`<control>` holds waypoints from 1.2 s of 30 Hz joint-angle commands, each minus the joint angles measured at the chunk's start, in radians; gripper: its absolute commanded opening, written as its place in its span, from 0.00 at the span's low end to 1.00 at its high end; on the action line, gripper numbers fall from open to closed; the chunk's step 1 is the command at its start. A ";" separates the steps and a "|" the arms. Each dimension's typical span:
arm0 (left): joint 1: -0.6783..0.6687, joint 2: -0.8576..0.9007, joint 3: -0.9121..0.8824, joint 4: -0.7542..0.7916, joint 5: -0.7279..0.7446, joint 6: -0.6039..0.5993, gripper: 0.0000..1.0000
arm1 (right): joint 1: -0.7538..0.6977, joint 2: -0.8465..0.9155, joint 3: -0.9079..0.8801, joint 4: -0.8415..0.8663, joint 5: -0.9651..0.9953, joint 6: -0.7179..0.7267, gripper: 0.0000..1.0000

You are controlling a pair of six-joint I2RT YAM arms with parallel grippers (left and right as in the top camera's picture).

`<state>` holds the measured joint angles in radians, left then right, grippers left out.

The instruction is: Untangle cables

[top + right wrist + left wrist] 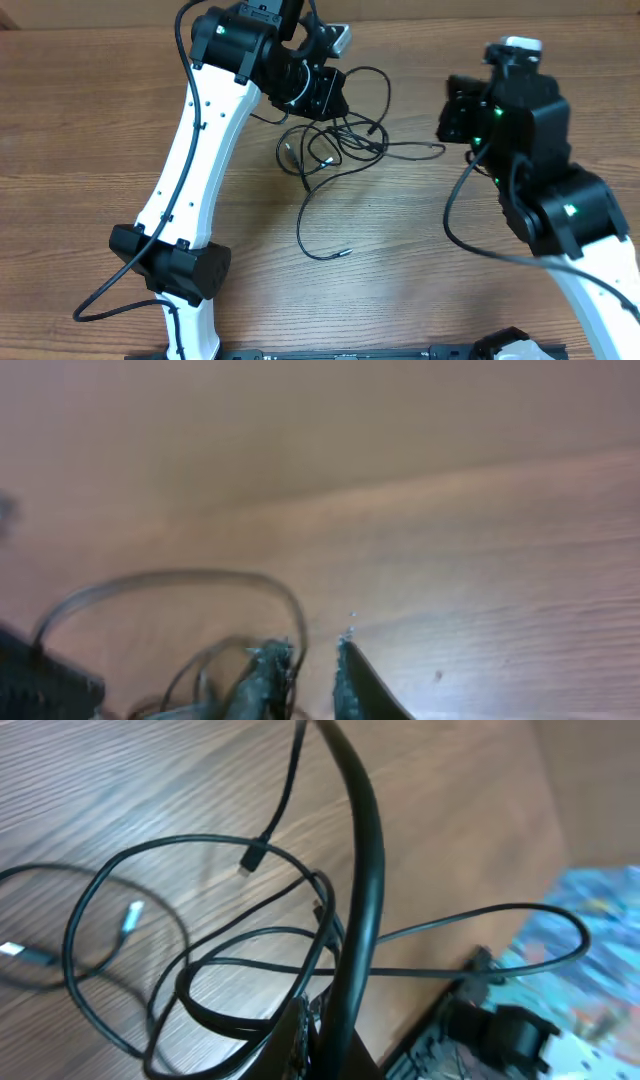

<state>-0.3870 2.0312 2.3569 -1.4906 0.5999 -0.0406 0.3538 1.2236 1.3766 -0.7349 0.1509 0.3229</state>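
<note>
The cables point(335, 140) lie as a loose tangle of thin black cords on the wooden table, right of the top centre. One free end point(345, 254) trails toward me. My left gripper point(328, 95) hangs over the tangle's upper left and is shut on a cable point(358, 910), which rises from its tip point(312, 1030). More loops and small plugs point(250, 860) spread below it. My right gripper point(312, 652) is high over the table to the right of the tangle. Its fingers point(268, 672) stand slightly apart, and a thin cable loop point(300, 622) runs along the left one.
Each arm base carries a thick black wire point(185, 60). A black rail point(400, 352) runs along the near table edge. In the left wrist view a blue patterned surface point(600, 920) and a black fixture point(510, 1032) lie past the table's edge.
</note>
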 commanded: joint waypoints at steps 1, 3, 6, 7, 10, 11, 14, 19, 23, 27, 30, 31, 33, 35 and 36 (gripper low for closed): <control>-0.004 0.002 0.029 0.035 0.018 -0.019 0.04 | -0.003 0.055 0.012 -0.034 -0.129 0.116 0.22; 0.001 0.002 0.029 0.053 -0.079 -0.129 0.04 | -0.003 0.076 0.012 -0.064 -0.131 0.151 0.40; 0.002 0.002 0.029 0.060 -0.179 -0.189 0.04 | -0.003 0.084 0.012 -0.101 -0.131 0.153 0.51; 0.001 0.002 0.029 0.059 -0.197 -0.197 0.04 | -0.003 0.084 0.012 -0.106 -0.131 0.153 0.56; -0.003 0.002 0.029 0.060 -0.181 -0.196 0.04 | -0.003 0.084 0.012 -0.109 -0.179 0.152 0.62; -0.005 0.002 0.029 0.061 -0.180 -0.199 0.04 | -0.003 0.084 0.012 -0.110 -0.209 0.152 0.64; -0.005 0.002 0.028 0.068 -0.221 -0.246 0.04 | -0.003 0.084 0.012 -0.118 -0.273 0.151 0.70; -0.005 0.002 0.028 0.066 -0.267 -0.342 0.04 | -0.003 0.084 0.012 -0.159 -0.273 0.152 0.69; -0.006 0.002 0.028 0.066 -0.267 -0.343 0.04 | -0.003 0.084 0.011 -0.177 -0.273 0.152 0.68; -0.006 0.002 0.028 0.066 -0.315 -0.415 0.04 | -0.002 0.084 0.011 -0.218 -0.322 0.152 0.68; -0.006 0.002 0.028 0.067 -0.352 -0.473 0.04 | -0.002 0.084 0.011 -0.257 -0.385 0.152 0.68; -0.006 0.002 0.028 0.068 -0.352 -0.477 0.04 | -0.002 0.084 0.011 -0.265 -0.389 0.152 0.68; -0.006 0.003 0.028 0.067 -0.348 -0.477 0.04 | -0.002 0.084 0.011 -0.268 -0.388 0.152 0.71; -0.007 0.003 0.028 0.064 -0.332 -0.476 0.04 | -0.002 0.084 0.011 -0.249 -0.388 0.152 0.73; -0.008 0.002 0.028 0.062 -0.317 -0.475 0.04 | -0.002 0.084 0.011 -0.230 -0.388 0.152 0.73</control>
<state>-0.3866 2.0312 2.3569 -1.4277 0.2722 -0.4820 0.3538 1.3193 1.3762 -0.9966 -0.2138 0.4706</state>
